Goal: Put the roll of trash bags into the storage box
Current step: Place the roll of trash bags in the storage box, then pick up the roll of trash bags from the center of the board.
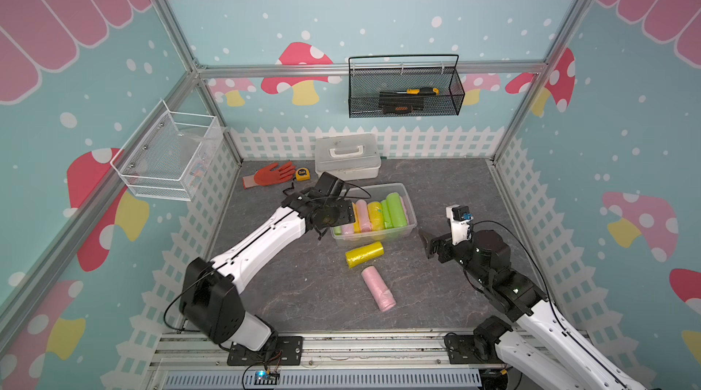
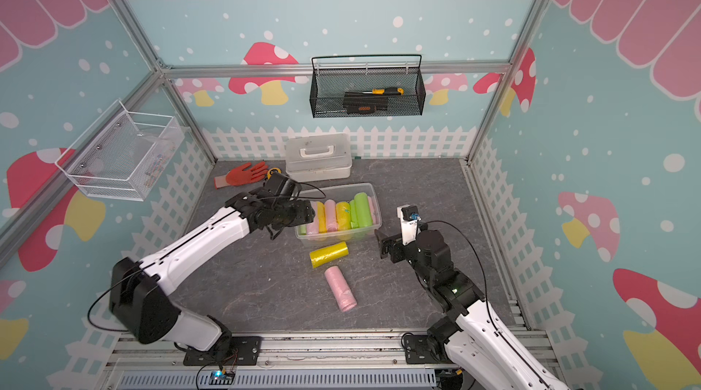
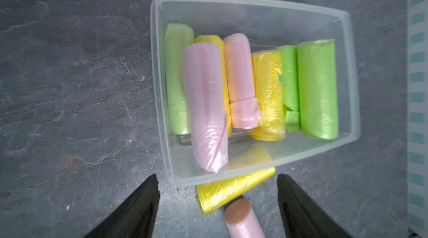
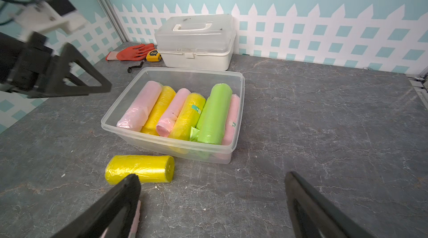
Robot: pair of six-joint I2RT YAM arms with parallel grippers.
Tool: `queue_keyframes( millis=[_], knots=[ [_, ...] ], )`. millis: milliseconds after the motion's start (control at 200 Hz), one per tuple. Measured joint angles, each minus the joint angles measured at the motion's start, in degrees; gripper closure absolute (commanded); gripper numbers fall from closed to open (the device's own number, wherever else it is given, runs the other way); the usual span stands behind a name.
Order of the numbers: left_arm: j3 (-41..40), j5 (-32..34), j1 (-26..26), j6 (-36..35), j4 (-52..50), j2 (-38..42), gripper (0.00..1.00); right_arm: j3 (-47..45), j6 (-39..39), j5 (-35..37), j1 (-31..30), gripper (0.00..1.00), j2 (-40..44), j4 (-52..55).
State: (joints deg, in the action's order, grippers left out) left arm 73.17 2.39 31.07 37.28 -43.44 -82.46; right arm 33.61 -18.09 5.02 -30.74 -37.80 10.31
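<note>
Mostly done, by look: box (image 1: 379, 235) on bench (image 1: 436, 293) holds several rolls (image 1: 379, 213), pink, yellow, green. Above its end, left hand (image 3: 217, 179) apart, empty. Near box, right hand (image 4: 212, 175) apart, empty. Left to load: yellow roll (image 1: 364, 254) just beside box, pink roll (image 1: 378, 288) near it.

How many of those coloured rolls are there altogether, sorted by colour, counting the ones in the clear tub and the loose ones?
Pink rolls: 4
Yellow rolls: 3
Green rolls: 3
Total: 10 (8 in the storage box, 2 on the table)
</note>
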Motion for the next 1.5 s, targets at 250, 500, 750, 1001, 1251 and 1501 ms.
queue_keyframes(
  millis=[250,500,750,1001,1251,1501],
  knots=[
    [-8.8,1.4,-1.3,0.0,4.8,21.2,0.02,0.0,0.0,0.0,0.0,0.01,-0.2,0.0],
    [-19.8,0.8,-3.8,-0.7,6.5,31.4,0.01,0.0,0.0,0.0,0.0,0.01,-0.3,0.0],
    [-38.8,1.7,-4.9,-4.7,18.4,41.2,0.01,0.0,0.0,0.0,0.0,0.01,-1.2,0.0],
    [-43.8,0.9,-6.2,-9.2,25.7,42.5,0.01,0.0,-2.7,0.0,0.0,0.01,-4.9,-1.1],
    [-43.9,1.4,-6.2,-10.1,29.0,46.4,0.01,-0.7,-9.7,2.5,0.0,0.01,-7.8,-4.8],
    [-44.4,15.9,-6.2,-9.2,27.7,47.0,0.01,-3.9,-7.8,-10.1,0.0,0.01,0.4,-6.8]
  ],
)
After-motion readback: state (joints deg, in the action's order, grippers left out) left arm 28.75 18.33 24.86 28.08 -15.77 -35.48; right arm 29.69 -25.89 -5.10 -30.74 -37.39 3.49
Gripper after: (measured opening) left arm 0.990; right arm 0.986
